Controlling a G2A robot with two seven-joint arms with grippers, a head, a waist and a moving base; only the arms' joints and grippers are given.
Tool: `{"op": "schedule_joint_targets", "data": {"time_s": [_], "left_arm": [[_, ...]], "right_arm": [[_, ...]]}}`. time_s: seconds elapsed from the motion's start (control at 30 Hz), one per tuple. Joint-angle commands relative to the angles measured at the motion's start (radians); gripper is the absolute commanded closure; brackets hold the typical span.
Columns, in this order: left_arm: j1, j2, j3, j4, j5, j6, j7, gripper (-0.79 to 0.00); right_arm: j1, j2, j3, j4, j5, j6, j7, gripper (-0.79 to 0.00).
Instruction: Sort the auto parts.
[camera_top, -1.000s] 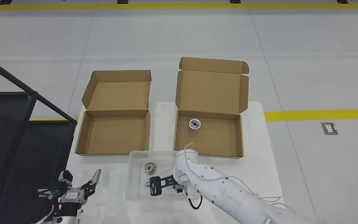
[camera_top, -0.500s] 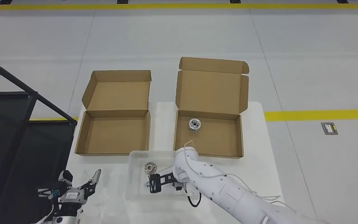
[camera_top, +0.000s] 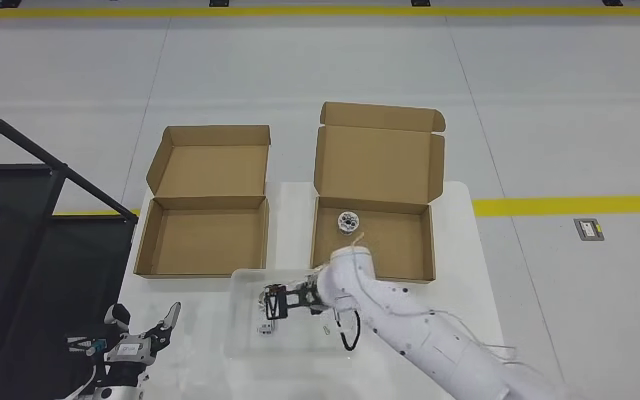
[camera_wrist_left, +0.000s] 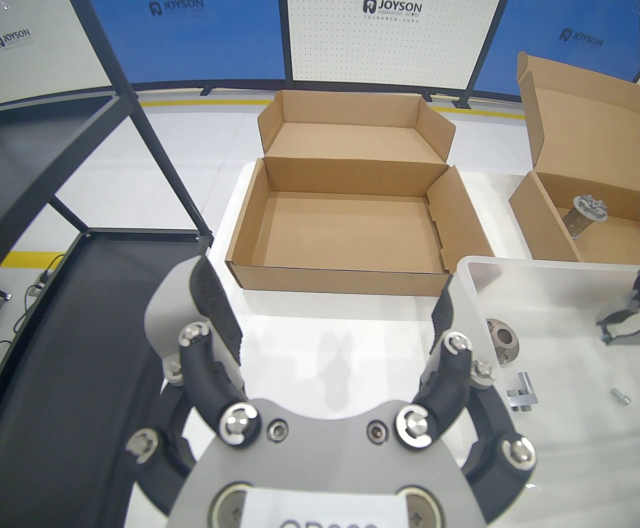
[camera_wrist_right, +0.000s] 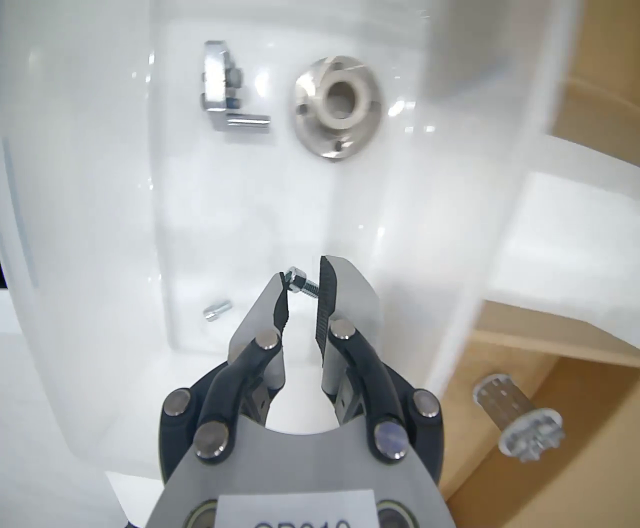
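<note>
Pinching a bolt (camera_wrist_right: 301, 284) crosswise at its very fingertips, the right gripper (camera_wrist_right: 306, 281) hangs over the clear bin (camera_top: 240, 285) at the table's near edge. The bolt's long axis runs pad to pad, so the hold looks slight. The left box (camera_top: 200, 240) and right box (camera_top: 375, 245) lie just beyond, far side. The left gripper (camera_wrist_left: 322, 295) sits near-left, fingers spread, holding nothing.

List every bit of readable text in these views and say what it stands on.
Backdrop panels: brand logo print, not quoted here.
Left gripper: label cut off, unreadable.
Right gripper, holding a small bolt: label cut off, unreadable.
Cardboard boxes: no print seen.
</note>
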Motion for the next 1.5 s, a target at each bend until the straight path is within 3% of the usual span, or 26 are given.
{"op": "schedule_joint_targets", "data": {"time_s": [0.0,0.13,0.3,0.5,0.8,1.13,1.47], "left_arm": [[0.0,0.0,0.0,0.0,0.0,0.0,0.0,-0.785],[0.0,0.0,0.0,0.0,0.0,0.0,0.0,-0.785],[0.0,0.0,0.0,0.0,0.0,0.0,0.0,-0.785],[0.0,0.0,0.0,0.0,0.0,0.0,0.0,-0.785],[0.0,0.0,0.0,0.0,0.0,0.0,0.0,-0.785],[0.0,0.0,0.0,0.0,0.0,0.0,0.0,-0.785],[0.0,0.0,0.0,0.0,0.0,0.0,0.0,-0.785]], "right_arm": [[-0.068,0.044,0.097,-0.144,-0.054,0.032,0.003,0.0],[-0.198,0.107,0.265,-0.332,-0.12,0.034,-0.01,0.0],[-0.272,0.143,0.396,-0.388,-0.161,0.049,-0.033,0.0],[-0.269,0.154,0.454,-0.332,-0.155,0.061,-0.083,0.0],[-0.277,0.154,0.451,-0.325,-0.153,0.063,-0.088,0.0],[-0.299,0.171,0.554,-0.14,-0.083,0.086,-0.525,0.0],[-0.16,0.14,0.441,0.132,-0.136,0.161,-0.488,0.0]]}}
